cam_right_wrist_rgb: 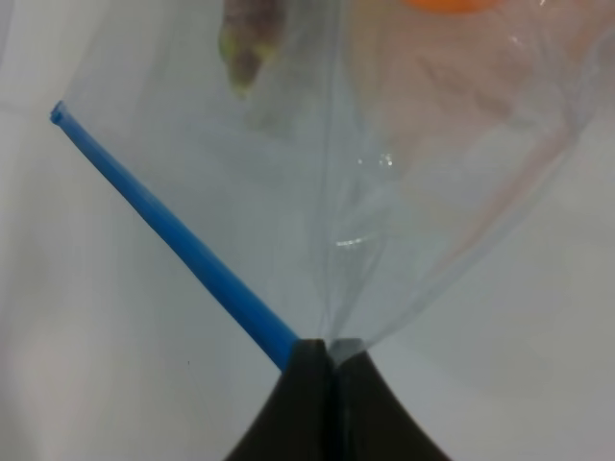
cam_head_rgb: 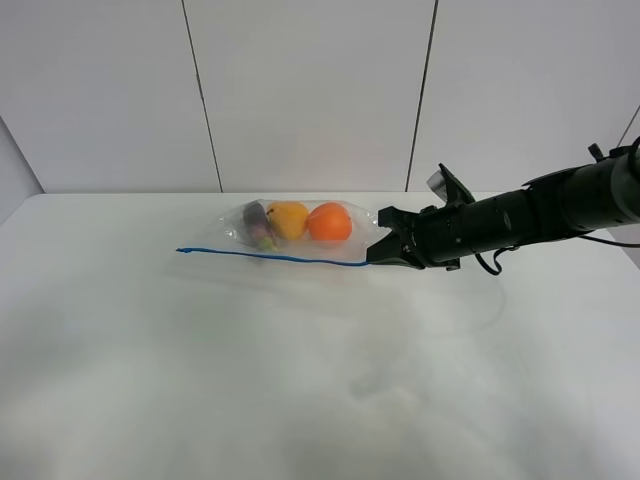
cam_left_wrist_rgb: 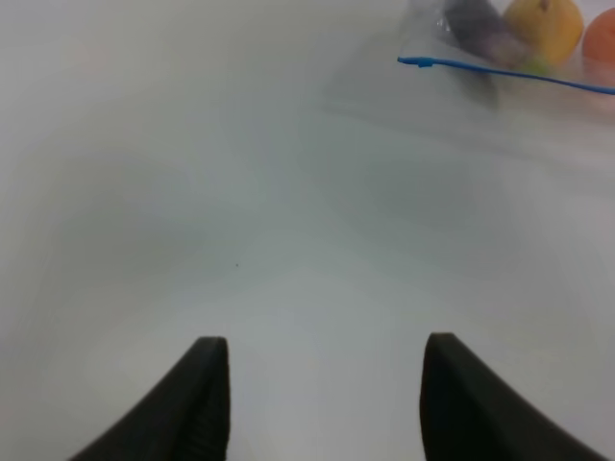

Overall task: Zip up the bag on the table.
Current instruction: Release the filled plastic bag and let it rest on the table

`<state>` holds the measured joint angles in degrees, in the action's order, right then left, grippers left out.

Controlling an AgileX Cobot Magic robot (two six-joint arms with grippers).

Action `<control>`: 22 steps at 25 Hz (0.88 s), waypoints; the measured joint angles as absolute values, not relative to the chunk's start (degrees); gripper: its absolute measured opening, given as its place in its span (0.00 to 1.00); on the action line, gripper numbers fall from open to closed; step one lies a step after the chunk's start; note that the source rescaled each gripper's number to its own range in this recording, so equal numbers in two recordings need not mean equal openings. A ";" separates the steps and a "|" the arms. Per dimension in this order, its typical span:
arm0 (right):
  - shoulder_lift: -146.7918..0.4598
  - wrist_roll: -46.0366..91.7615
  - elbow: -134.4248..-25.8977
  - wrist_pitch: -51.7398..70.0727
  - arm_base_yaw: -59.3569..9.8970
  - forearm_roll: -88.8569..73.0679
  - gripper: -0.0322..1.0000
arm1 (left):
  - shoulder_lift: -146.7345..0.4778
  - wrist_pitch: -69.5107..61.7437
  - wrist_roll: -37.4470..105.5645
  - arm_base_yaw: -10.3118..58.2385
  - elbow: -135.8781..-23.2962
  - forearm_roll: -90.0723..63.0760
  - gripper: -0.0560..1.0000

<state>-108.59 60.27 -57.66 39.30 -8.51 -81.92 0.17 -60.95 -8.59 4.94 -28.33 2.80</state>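
Note:
The clear bag (cam_head_rgb: 300, 235) lies on the white table (cam_head_rgb: 300, 380) toward the back, with a purple eggplant (cam_head_rgb: 257, 225), a yellow fruit (cam_head_rgb: 288, 219) and an orange (cam_head_rgb: 330, 221) inside. Its blue zipper strip (cam_head_rgb: 270, 256) runs along the near edge. My right gripper (cam_head_rgb: 378, 256) is shut on the strip's right end; the right wrist view shows the black fingers (cam_right_wrist_rgb: 327, 384) pinching the blue zipper strip (cam_right_wrist_rgb: 173, 235) and plastic. My left gripper (cam_left_wrist_rgb: 322, 394) is open over bare table, with the bag (cam_left_wrist_rgb: 519, 38) far off; it is out of the exterior high view.
Grey wall panels (cam_head_rgb: 300, 90) stand behind the table's back edge. A loose cable (cam_head_rgb: 490, 262) hangs under the right arm. White tabletop stretches in front of the bag and to its left.

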 joint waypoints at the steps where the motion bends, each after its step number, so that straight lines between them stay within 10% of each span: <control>1: -108.59 60.27 -57.66 39.30 -8.51 -81.92 0.03 | 0.17 -60.95 -8.59 4.94 -28.33 2.80 0.62; 22: -108.59 60.27 -57.66 39.36 -8.51 -79.58 0.04 | 0.17 -60.95 -9.42 4.94 -28.33 2.86 0.62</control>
<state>-108.59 60.27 -57.66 39.36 -8.51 -79.58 0.17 -60.95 -9.42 4.94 -28.33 2.86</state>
